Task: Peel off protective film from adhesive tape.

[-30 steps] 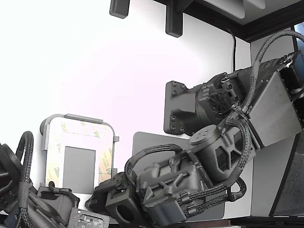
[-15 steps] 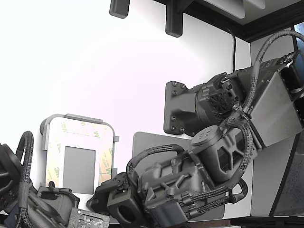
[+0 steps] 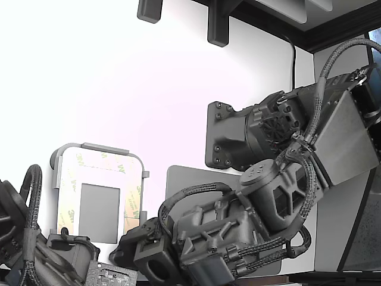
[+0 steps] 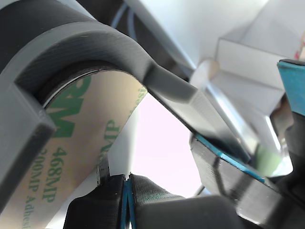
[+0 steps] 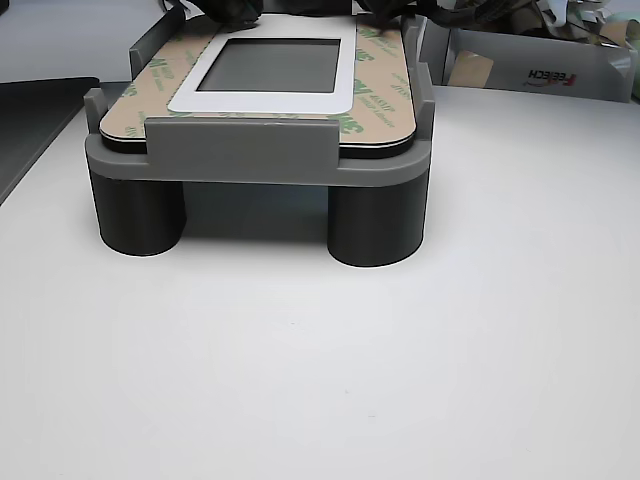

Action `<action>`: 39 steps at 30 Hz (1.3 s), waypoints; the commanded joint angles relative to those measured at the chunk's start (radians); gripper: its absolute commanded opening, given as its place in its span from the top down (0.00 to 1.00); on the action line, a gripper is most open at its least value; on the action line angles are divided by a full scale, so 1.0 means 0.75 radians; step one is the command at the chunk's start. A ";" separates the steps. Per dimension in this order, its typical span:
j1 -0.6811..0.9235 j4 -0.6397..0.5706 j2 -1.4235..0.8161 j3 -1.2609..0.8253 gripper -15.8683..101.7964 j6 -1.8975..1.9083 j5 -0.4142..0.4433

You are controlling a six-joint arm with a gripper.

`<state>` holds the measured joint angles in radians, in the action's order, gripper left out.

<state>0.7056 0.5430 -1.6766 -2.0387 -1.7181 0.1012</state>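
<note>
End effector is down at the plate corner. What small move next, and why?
Probably creep the end effector in toward the protective film at the fixture's rounded corner; the film looks flat, no lifted edge shows, and whether it is touched yet is unclear.

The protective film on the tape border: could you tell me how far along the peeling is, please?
Nothing looks peeled yet: the protective film lies flat round the grey rectangle. In hand: the gripper sits close to the film's corner, though its grip cannot be told. The whole peel remains.

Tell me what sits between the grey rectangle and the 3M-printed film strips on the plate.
A plain white frame rings the grey rectangle, separating it from the protective film. It shows in the other view.
</note>
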 commanded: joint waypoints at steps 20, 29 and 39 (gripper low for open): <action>-0.020 0.016 -0.014 0.076 0.96 -0.016 -0.004; -0.055 -0.014 0.022 0.086 0.96 -0.061 -0.035; -0.053 -0.072 -0.022 -0.006 0.96 -0.041 -0.041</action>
<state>0.6796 0.4985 -1.6659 -2.0540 -1.7503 0.0736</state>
